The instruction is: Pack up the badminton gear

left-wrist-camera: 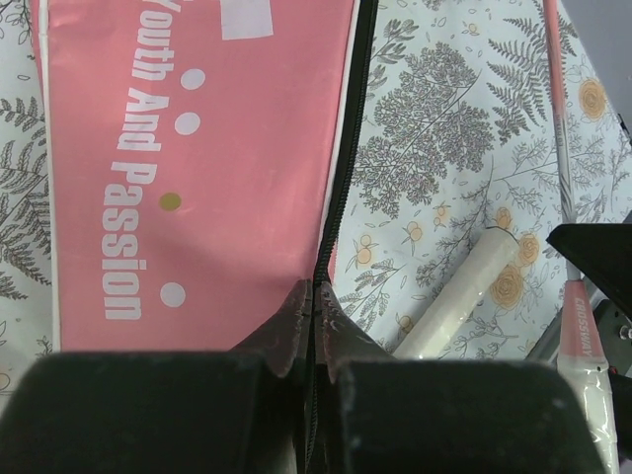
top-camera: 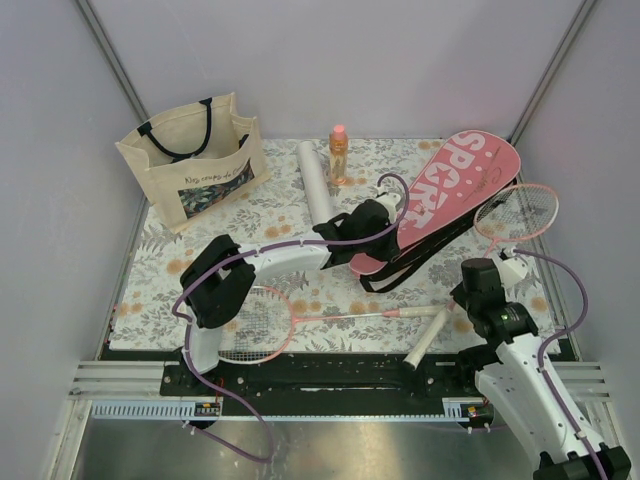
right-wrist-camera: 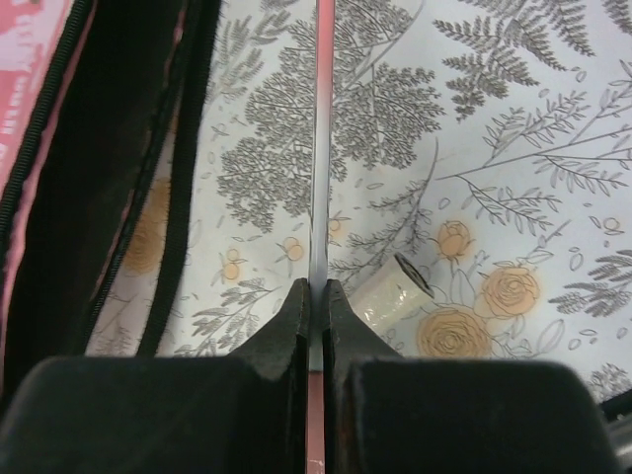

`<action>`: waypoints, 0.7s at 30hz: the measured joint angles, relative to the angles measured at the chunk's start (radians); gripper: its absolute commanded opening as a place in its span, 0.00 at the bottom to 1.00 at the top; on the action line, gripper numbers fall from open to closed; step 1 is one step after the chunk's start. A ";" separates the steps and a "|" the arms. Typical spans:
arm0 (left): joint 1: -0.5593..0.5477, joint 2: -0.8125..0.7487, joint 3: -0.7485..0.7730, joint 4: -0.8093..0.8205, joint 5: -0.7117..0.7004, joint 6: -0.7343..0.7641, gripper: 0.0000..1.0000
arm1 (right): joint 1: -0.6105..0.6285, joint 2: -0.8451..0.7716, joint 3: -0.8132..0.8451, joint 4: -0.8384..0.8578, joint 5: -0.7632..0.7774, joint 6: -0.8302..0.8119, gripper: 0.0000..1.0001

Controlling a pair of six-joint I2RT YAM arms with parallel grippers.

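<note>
The pink cover (top-camera: pixel 465 185) is laid at the upper right of the overhead view, its long axis slanted from the broad end at the upper right down to the narrow end near frame centre. The left hand (left-wrist-camera: pixel 314 301) is seen shut on the cover's black zip edge; only the left wrist view shows this pinch and the lettering "Youth And Passion". The right hand (right-wrist-camera: pixel 316 296) is closed on the thin shaft of one racket (top-camera: pixel 518 212), whose head is placed at the right of the overhead view, just beside the cover. In the right wrist view the shaft is seen running straight up the frame. The other racket (top-camera: pixel 255 325) is laid along the lower edge of the counter (top-camera: pixel 250 215), head left, handle right. The white tube (top-camera: pixel 318 180) is laid nearly upright in the frame, at upper centre.
</note>
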 measured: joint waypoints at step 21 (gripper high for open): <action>0.001 0.000 -0.050 0.069 0.171 0.067 0.00 | -0.007 -0.024 -0.111 0.278 -0.304 -0.052 0.00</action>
